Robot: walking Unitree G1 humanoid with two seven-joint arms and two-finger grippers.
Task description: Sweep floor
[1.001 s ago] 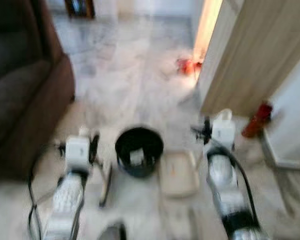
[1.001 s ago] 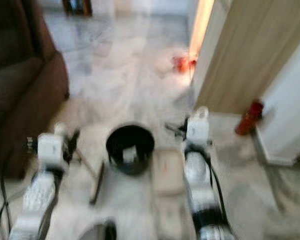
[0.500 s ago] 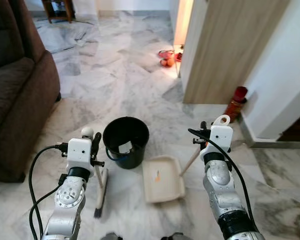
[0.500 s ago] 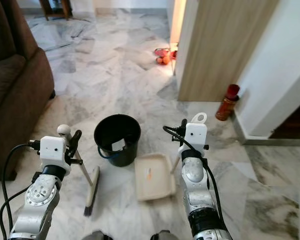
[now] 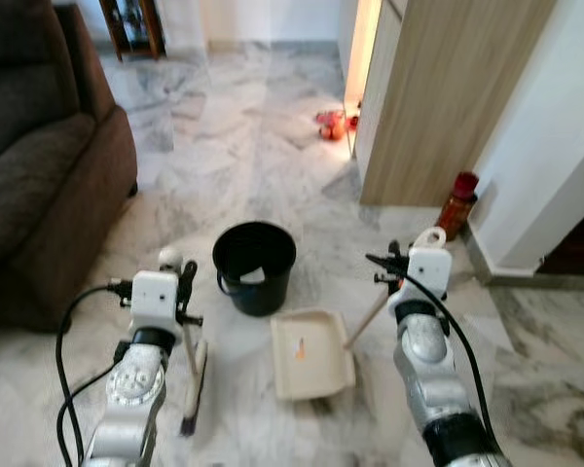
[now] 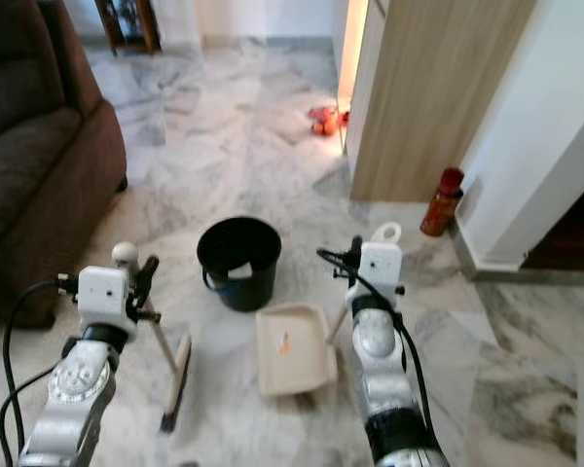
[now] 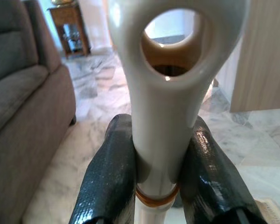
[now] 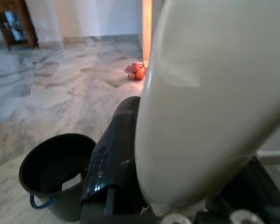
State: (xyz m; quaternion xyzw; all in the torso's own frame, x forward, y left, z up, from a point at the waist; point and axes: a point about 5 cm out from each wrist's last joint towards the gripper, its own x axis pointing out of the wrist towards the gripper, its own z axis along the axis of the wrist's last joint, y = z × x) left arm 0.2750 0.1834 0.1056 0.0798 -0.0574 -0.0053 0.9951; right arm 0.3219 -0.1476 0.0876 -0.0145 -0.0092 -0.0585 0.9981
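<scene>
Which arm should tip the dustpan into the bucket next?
Right. The right gripper is shut on the dustpan handle, and the dustpan sits on the floor beside the black bucket. The left gripper is shut on the broom.

Two silver forearms w/ ribbed, segmented metal casing. White boxy wrist module atop each arm. Black cables loop from module down along forearm, both sides. Left hand (image 7: pixel 154 182): two long black fingers (image 7: pixel 109 182), glossy, textured rubber-like pads. Right hand (image 8: pixel 177 186): same black fingers (image 8: pixel 114 158), small silver screw heads at base.
</scene>
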